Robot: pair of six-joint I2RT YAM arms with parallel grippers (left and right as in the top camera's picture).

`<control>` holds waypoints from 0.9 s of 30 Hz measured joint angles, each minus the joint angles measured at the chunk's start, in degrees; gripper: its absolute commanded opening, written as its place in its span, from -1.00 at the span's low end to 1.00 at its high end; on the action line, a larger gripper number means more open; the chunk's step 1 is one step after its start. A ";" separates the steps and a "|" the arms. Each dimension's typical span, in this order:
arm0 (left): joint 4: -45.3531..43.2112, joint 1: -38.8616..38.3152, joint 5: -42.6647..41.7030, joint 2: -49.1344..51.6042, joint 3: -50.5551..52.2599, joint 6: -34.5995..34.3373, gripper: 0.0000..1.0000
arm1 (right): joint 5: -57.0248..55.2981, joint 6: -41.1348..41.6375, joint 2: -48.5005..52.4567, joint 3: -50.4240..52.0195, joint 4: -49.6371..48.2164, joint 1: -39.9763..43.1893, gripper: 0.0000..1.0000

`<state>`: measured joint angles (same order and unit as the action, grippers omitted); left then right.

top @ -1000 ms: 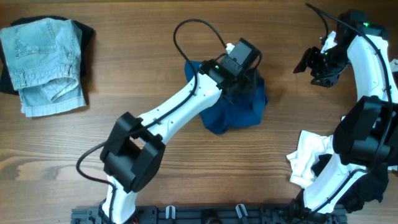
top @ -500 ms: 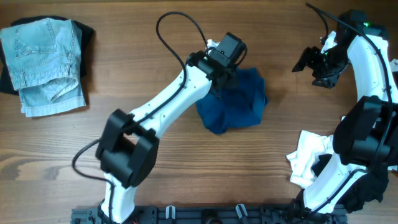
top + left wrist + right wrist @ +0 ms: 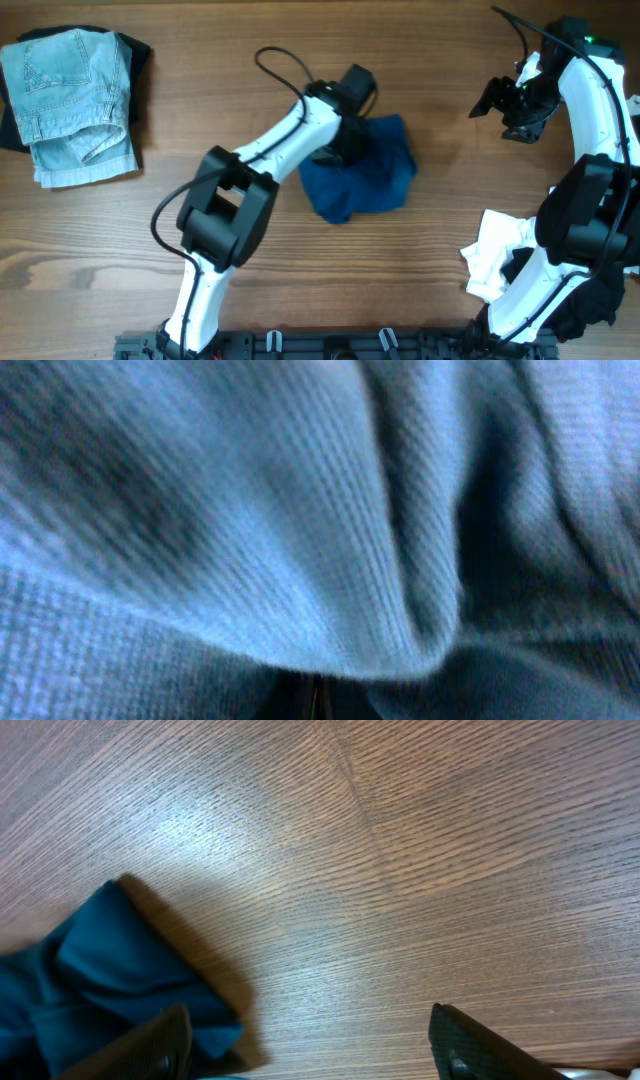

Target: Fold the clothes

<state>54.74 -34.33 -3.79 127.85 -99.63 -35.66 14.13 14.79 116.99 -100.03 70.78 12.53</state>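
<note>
The dark blue shirt (image 3: pixel 365 178) lies crumpled at mid-table. My left gripper (image 3: pixel 338 150) is shut on its upper left edge. In the left wrist view, ribbed blue cloth (image 3: pixel 300 510) fills the frame and hides the fingers. My right gripper (image 3: pixel 505 102) hangs open over bare wood at the far right, apart from the shirt. In its wrist view only wood shows between the fingers (image 3: pixel 150 1045), and a corner of the shirt (image 3: pixel 110 970) lies at the lower left. Folded pale denim (image 3: pixel 70 95) rests at the far left on a black piece (image 3: pixel 140 60).
A heap of white cloth (image 3: pixel 497 250) and black cloth (image 3: pixel 590 300) sits at the near right by the right arm's base. The left arm's cable (image 3: pixel 280 60) loops above the shirt. A black rail (image 3: pixel 330 345) runs along the table's front edge.
The left gripper closed on the shirt and swung left, dragging the shirt's top left. The right gripper opened slightly wider and stayed in place.
</note>
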 measured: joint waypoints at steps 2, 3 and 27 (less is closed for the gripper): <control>2.36 2.95 -0.31 0.00 0.02 -0.76 -0.92 | 0.00 0.04 0.00 0.00 0.13 0.00 0.56; 3.39 4.63 -0.46 0.02 0.02 -1.09 -0.92 | 0.00 0.13 0.00 0.00 0.20 0.00 0.55; 11.28 19.76 1.44 0.20 -0.07 -4.33 -0.46 | 0.00 0.17 0.00 0.00 1.18 0.00 0.78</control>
<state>66.02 -14.57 -2.35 128.05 -99.70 -39.99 14.13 14.96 116.99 -100.03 71.96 12.53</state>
